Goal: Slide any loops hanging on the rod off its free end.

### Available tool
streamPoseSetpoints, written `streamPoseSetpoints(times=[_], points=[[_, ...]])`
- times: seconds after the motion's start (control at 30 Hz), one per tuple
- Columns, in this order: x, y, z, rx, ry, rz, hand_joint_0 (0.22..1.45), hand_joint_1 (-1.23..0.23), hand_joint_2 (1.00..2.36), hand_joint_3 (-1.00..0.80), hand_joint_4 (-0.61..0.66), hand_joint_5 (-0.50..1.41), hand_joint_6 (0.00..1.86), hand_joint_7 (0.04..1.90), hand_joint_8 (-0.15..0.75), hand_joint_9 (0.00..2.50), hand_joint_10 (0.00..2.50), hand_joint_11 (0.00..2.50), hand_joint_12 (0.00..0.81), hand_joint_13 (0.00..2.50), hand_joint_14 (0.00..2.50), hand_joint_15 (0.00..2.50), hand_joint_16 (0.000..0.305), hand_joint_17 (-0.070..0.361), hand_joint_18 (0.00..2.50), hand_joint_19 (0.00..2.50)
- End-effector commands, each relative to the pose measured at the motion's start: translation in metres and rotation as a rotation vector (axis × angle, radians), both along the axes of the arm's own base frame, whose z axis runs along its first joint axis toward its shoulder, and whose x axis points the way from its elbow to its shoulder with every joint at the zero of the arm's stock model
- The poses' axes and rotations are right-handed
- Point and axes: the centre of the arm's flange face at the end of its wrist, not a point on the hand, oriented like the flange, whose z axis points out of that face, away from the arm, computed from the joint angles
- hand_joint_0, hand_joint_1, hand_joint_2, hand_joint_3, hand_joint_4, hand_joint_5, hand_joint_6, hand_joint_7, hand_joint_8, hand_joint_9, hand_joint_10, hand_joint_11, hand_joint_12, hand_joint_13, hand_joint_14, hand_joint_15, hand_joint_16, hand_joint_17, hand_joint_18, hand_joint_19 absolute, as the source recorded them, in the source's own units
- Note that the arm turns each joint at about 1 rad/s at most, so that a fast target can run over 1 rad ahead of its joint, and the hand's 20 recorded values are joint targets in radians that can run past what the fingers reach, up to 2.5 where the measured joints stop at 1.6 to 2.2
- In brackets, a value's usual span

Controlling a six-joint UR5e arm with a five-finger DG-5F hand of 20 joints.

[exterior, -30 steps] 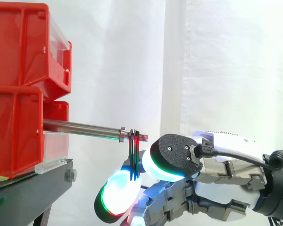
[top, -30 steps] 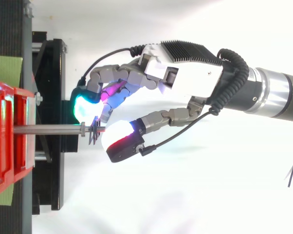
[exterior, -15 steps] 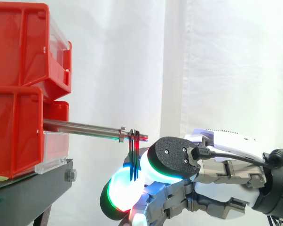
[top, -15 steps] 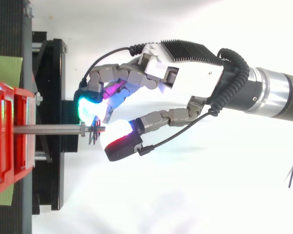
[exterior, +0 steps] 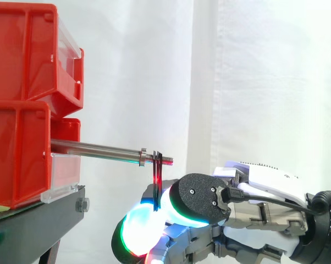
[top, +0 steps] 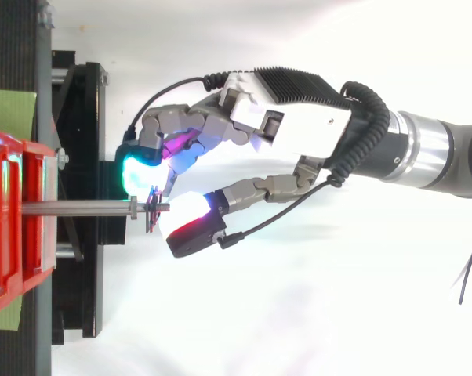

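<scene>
Steel rod (exterior: 94, 147) points its free end at the hand (top: 295, 121); dark loops (exterior: 156, 173) hang near that tip; fingers (exterior: 133, 234) curl round them.

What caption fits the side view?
Robot hand pinching thin dark loops that hang near the free end of a metal rod.

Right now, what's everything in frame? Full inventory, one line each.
bins: at least two, red, stacked at the left on the stand
stand: one, black, under the bins
rod: one, bare metal, sticking out from the bins toward the hand
loops: a few, dark and thin, exact count unclear, hanging near the rod's free end
sheet: one, green, under the bins
curtain: one, white, behind everything
hand: one, white and grey, just below the rod's free end, at the loops' lower ends
arm: one, silver-grey, entering from the right
</scene>
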Motion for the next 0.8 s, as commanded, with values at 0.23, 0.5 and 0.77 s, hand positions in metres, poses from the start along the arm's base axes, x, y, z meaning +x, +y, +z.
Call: streamPoseSetpoints(times=[0.23,0.5,0.77], points=[[0.0011,0.0010,0.0011,-0.005,-0.017,0.009,0.61,-0.63,1.01,-0.34,0.26,-0.10,0.50,1.30,0.327,1.05,0.01,0.54,0.343,0.91,0.01,0.36,0.055,0.123,0.85,0.48],[0.0022,0.0035,0.0025,-0.005,-0.020,0.012,0.62,-0.64,1.01,-0.30,0.26,-0.10,0.50,1.32,0.330,1.05,0.01,0.54,0.345,0.91,0.01,0.35,0.054,0.122,0.86,0.47],[0.0030,0.0048,0.0035,-0.013,-0.024,0.010,0.63,-0.64,1.02,-0.26,0.25,-0.10,0.52,1.34,0.326,1.05,0.01,0.55,0.341,0.91,0.01,0.36,0.055,0.123,0.86,0.47]])
